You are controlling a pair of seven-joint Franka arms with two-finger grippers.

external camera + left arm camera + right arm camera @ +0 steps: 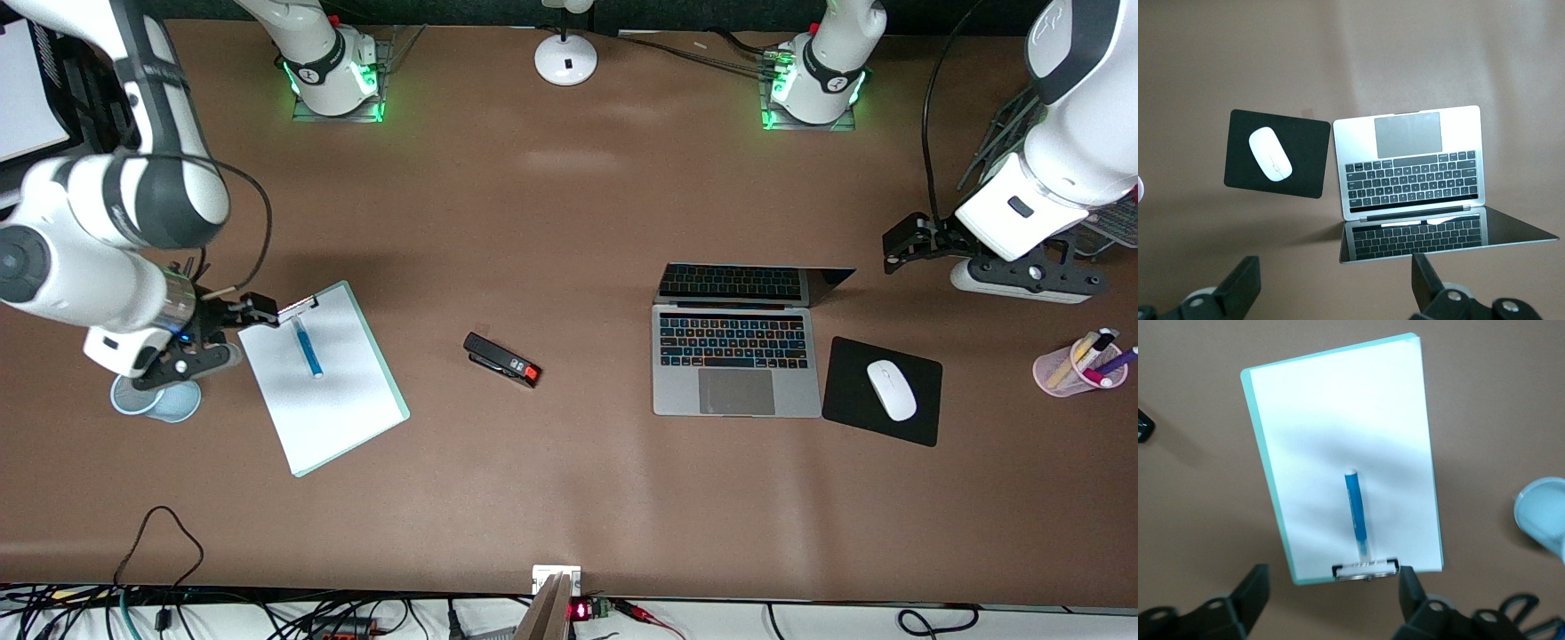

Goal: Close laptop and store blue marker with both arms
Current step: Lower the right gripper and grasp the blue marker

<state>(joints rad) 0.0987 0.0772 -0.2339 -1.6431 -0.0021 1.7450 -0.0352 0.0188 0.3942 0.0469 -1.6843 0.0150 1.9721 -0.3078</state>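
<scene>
The laptop (736,373) stands open toward the left arm's end of the table, its screen tilted far back; it also shows in the left wrist view (1411,167). The blue marker (308,347) lies on a white clipboard (338,409) toward the right arm's end, and shows in the right wrist view (1356,513). My right gripper (253,309) hovers open and empty just off the clipboard's clip end (1333,597). My left gripper (896,244) hovers open and empty over bare table beside the laptop's screen (1331,287).
A black stapler (502,360) lies between clipboard and laptop. A white mouse (891,389) sits on a black mouse pad (920,418) beside the laptop. A pink cup of markers (1067,373) stands at the left arm's end. A pale blue cup (164,402) lies under the right wrist.
</scene>
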